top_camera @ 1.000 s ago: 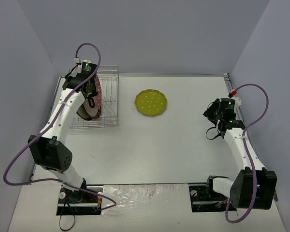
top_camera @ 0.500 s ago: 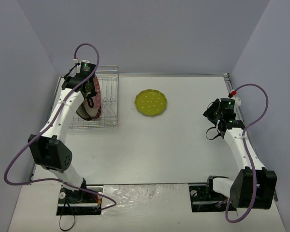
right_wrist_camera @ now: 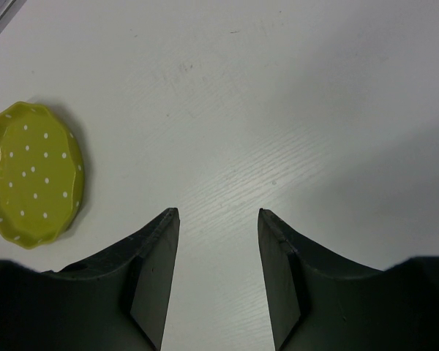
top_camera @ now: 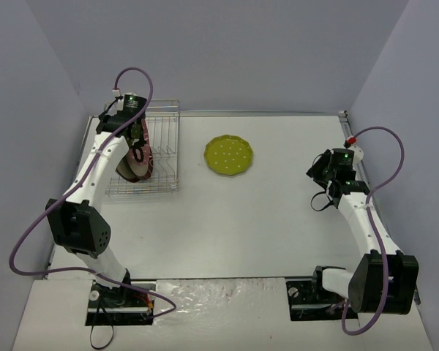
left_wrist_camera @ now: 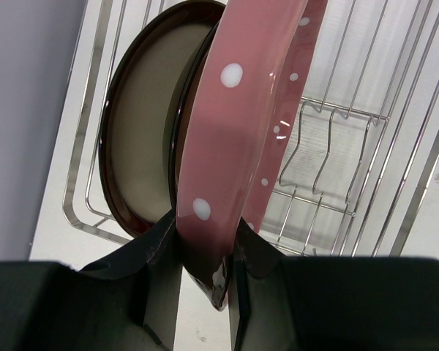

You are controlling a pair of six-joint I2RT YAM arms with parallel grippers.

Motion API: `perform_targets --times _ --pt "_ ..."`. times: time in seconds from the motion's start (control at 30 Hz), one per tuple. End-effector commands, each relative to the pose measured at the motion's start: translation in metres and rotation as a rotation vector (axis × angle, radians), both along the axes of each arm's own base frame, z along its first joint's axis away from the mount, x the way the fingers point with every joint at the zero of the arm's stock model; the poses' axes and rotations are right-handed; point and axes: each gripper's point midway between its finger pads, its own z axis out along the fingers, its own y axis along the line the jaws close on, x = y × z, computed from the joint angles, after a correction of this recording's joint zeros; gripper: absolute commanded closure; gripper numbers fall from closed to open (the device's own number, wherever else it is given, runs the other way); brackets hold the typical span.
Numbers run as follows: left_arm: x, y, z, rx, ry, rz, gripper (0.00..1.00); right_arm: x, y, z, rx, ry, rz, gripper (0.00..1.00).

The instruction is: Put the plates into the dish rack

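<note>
My left jaws are clenching the pink plate's [left_wrist_camera: 234,131] rim, holding it upright over the rack [left_wrist_camera: 406,175], close beside the brown plates [left_wrist_camera: 143,139]. Lowered crooked, it risks striking them or missing the tines [left_wrist_camera: 320,164]. My right jaws are hanging released, with the yellow plate [right_wrist_camera: 33,175] lying flat on the bench [right_wrist_camera: 278,110].

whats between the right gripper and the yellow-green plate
Only bare white tabletop lies between the right gripper and the yellow-green dotted plate; nothing else sits in that stretch. The right wrist view shows it plainly, and the top view agrees.
</note>
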Motion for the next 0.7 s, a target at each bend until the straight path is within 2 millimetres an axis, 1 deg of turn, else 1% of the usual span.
perform_targets --times 0.0,0.17,0.33,0.67 --pt "0.021 0.011 0.055 0.019 -0.218 0.05 1.0 0.012 0.002 0.012 -0.004 -0.058 0.004 0.56" --pt "0.021 0.013 0.052 0.028 -0.204 0.055 1.0 0.012 0.003 0.011 -0.003 -0.056 0.006 0.56" --pt "0.02 0.011 0.046 0.025 -0.188 0.049 1.0 0.017 0.003 0.016 -0.003 -0.084 0.007 0.56" --pt "0.019 0.01 0.035 0.021 -0.162 0.046 1.0 0.016 0.003 0.014 -0.002 -0.083 0.006 0.56"
